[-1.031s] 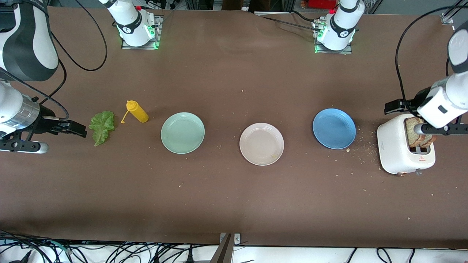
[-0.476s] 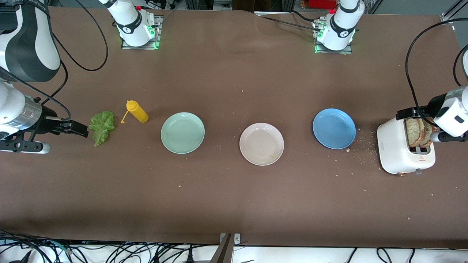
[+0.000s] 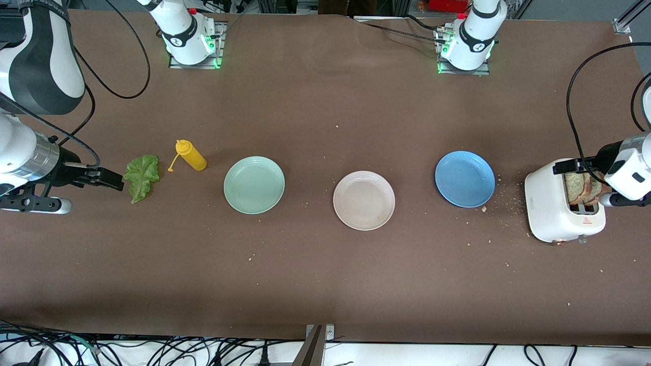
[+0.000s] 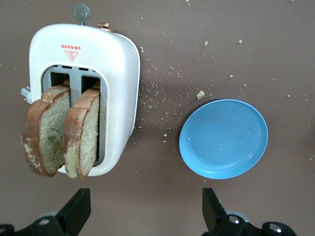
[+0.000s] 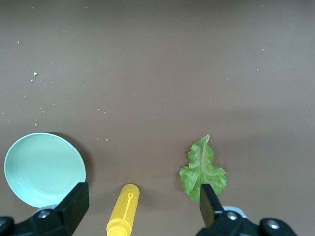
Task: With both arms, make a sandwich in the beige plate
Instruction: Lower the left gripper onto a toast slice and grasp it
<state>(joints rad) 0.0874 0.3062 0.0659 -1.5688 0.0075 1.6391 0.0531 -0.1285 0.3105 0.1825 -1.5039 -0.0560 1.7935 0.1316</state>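
The beige plate [image 3: 364,200] lies bare mid-table, between a mint-green plate [image 3: 254,184] and a blue plate [image 3: 465,179]. Two brown toast slices [image 3: 585,187] [image 4: 61,130] stand upright in the slots of a white toaster [image 3: 552,208] [image 4: 120,73] at the left arm's end. My left gripper [image 3: 574,165] [image 4: 145,214] hangs open over the toaster's edge and holds nothing. A green lettuce leaf [image 3: 141,177] [image 5: 202,169] lies flat at the right arm's end. My right gripper [image 3: 108,179] [image 5: 142,209] hovers open just beside the leaf, also with nothing in it.
A yellow squeeze bottle [image 3: 190,155] [image 5: 123,211] lies on its side between the lettuce and the mint-green plate [image 5: 42,169]. Crumbs are scattered around the toaster and the blue plate [image 4: 224,138]. Cables hang along the table's front edge.
My left gripper has shifted from over the toast toward the left arm's end of the table and come lower. My right gripper has barely moved.
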